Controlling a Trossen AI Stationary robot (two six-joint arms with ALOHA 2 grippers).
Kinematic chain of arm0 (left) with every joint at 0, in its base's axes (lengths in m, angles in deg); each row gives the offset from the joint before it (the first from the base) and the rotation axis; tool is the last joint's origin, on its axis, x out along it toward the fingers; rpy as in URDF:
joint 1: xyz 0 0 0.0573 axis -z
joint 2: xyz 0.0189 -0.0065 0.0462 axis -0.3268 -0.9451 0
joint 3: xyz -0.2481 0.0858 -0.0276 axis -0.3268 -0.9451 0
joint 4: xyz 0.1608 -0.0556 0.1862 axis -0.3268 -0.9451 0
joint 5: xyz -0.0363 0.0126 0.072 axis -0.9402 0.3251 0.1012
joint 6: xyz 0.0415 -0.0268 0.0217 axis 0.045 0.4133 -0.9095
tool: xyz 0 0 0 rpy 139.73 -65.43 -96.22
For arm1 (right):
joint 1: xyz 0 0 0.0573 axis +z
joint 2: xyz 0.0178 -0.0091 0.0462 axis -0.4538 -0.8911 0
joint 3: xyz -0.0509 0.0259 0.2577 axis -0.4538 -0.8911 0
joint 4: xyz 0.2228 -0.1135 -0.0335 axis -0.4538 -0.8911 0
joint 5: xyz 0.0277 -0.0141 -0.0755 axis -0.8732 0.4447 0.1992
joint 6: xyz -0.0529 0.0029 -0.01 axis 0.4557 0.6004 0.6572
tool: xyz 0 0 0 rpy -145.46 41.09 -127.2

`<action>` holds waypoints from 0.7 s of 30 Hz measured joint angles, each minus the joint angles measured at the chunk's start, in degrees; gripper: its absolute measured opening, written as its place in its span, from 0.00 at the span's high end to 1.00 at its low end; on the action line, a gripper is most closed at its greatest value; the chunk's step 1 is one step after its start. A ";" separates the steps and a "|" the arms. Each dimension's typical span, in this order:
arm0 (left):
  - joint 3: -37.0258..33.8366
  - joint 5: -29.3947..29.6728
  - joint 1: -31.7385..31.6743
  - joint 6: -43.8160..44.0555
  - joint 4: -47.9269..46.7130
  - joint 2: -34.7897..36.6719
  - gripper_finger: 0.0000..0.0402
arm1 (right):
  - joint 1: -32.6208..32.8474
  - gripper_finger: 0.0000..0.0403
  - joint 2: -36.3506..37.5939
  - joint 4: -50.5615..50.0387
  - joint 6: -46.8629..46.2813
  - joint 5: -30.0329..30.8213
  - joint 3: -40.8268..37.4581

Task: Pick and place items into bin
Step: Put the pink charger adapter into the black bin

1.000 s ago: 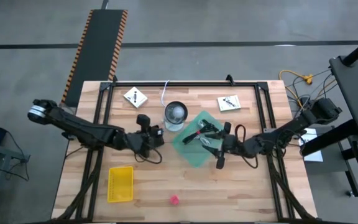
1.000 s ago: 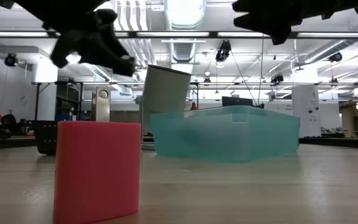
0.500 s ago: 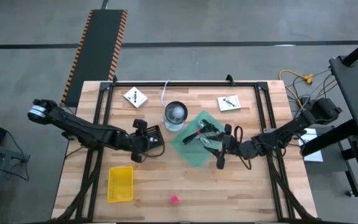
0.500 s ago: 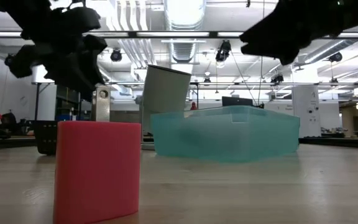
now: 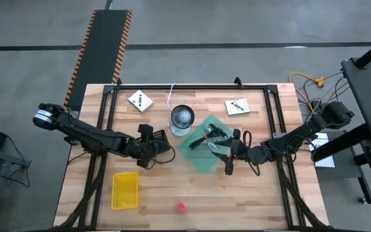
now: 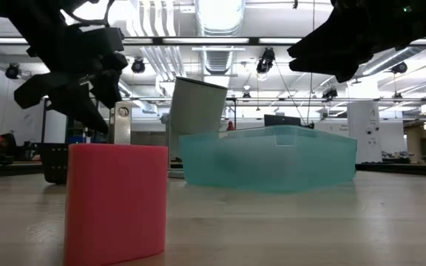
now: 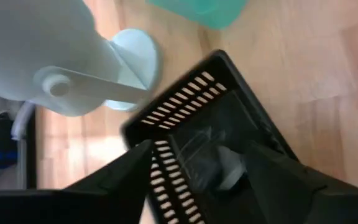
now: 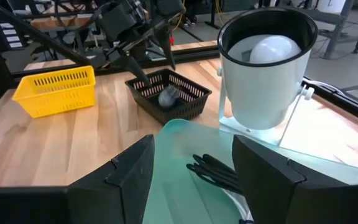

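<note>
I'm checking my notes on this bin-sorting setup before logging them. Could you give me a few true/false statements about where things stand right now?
1. The left end effector hangs over the small black slatted basket. True.
2. The black slatted basket is empty. False: a small grey object lies inside it.
3. The translucent teal plastic bin holds dark cables. True.
4. The yellow slatted basket sits at the table's far edge beside the white square packets. False: it sits near the front left; the packets lie at the far edge.
5. The right end effector is over the small pink object. False: it is at the teal bin's right edge.
</note>
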 joint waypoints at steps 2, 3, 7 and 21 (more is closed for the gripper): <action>0.72 0.77 0.01 -0.02 0.10 0.03 0.37 | 0.00 0.50 0.00 -0.04 0.00 0.02 -0.07; 1.05 1.31 0.01 0.01 0.14 0.10 0.35 | 0.00 0.50 0.00 -0.04 0.01 0.01 -0.07; 2.87 1.47 0.05 -0.02 2.68 0.14 0.34 | 0.00 0.50 0.00 -0.06 0.02 0.00 -0.09; 1.82 -35.41 0.40 -0.15 31.07 -0.90 0.33 | 0.00 0.50 0.00 -0.13 0.28 0.00 -0.18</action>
